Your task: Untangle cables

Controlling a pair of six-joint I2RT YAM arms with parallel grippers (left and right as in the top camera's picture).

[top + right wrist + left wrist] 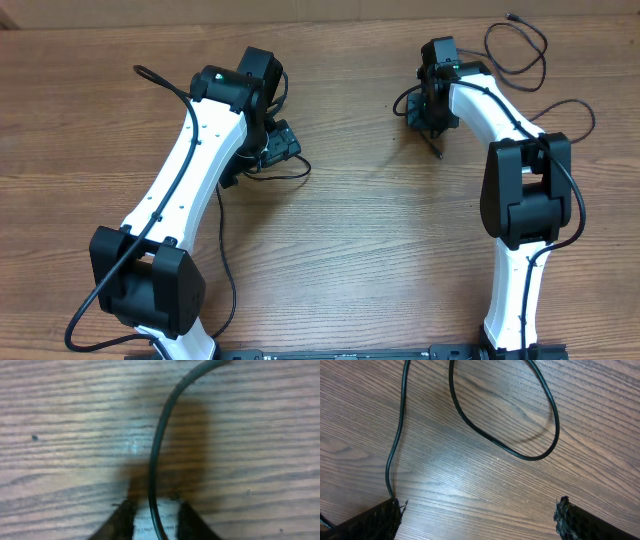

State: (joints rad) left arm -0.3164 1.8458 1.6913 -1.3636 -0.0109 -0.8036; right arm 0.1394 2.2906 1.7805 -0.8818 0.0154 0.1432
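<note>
A thin black cable [161, 435] runs down the wood and passes between my right gripper's [155, 512] fingers [122, 522], with a gap on each side of it; the jaws stand slightly apart, not pinching. From overhead the right gripper [435, 125] points down at the table and a short cable end [438, 150] sticks out below it. My left gripper [477, 512] is wide open over bare wood. One cable loop [520, 454] lies ahead of it, and another strand [395, 450] runs to its left finger [385, 517]. The left gripper [280, 145] sits among cable loops [290, 174].
Another thin cable [530, 42] curls at the back right, its plug [513, 16] near the table's far edge. Both white arms reach in from the front edge, with thick black arm cables along them. Bare wood lies between the two grippers.
</note>
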